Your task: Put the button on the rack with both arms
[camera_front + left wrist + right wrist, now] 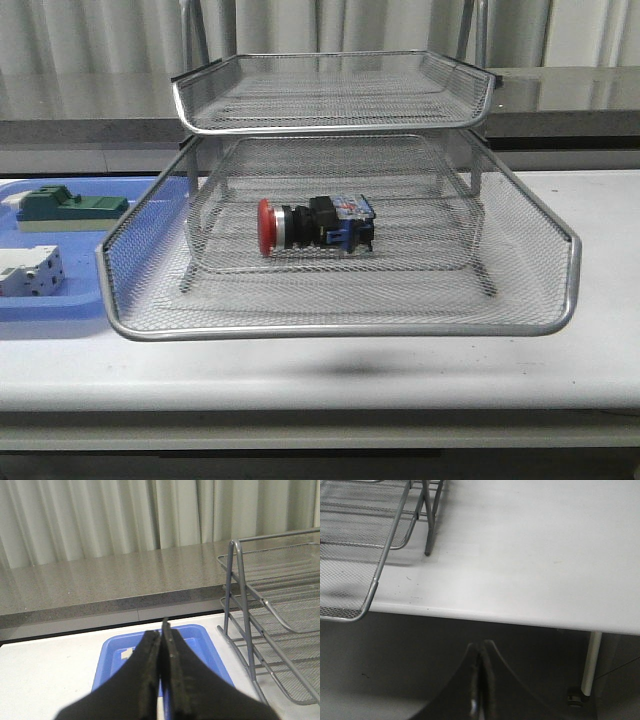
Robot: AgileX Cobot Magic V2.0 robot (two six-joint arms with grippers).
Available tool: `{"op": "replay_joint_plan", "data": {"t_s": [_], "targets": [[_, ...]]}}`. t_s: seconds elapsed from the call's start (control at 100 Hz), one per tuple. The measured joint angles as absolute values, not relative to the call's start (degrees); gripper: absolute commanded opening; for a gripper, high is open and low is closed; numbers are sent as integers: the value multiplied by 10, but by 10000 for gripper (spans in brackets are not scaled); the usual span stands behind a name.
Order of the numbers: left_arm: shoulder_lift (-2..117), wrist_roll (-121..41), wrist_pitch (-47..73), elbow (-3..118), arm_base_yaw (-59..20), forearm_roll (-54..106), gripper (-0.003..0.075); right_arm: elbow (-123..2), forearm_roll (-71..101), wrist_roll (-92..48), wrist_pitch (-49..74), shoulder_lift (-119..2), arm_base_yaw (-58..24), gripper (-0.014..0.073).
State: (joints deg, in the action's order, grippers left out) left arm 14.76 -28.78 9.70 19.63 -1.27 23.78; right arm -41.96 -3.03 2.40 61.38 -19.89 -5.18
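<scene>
The button [315,224], with red head, silver collar and black-and-blue body, lies on its side in the pulled-out middle tray of the silver wire-mesh rack [340,320]. Neither arm shows in the front view. My left gripper [161,632] is shut and empty, held in front of the blue tray [205,640], with the rack's frame [240,605] beside it. My right gripper [481,645] is shut and empty, above and in front of the table's front edge, with the rack's tray corner [367,600] off to one side. The button does not show in either wrist view.
A flat blue tray [60,305] lies left of the rack, holding a green block component [70,207] and a white-grey terminal block [30,272]. A grey counter [90,130] and curtains stand behind. A table leg [590,660] shows in the right wrist view.
</scene>
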Motion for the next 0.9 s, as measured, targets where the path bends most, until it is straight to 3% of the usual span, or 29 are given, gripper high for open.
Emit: {"op": "replay_joint_plan", "data": {"t_s": [0.46,0.9], "targets": [[148,-288,97,196,-13,238,-20,-420,71,0,502,-228,-52,-70],[148,-288,97,196,-13,239,-20,-420,327,-313,467,-462,-52,-69]]}}
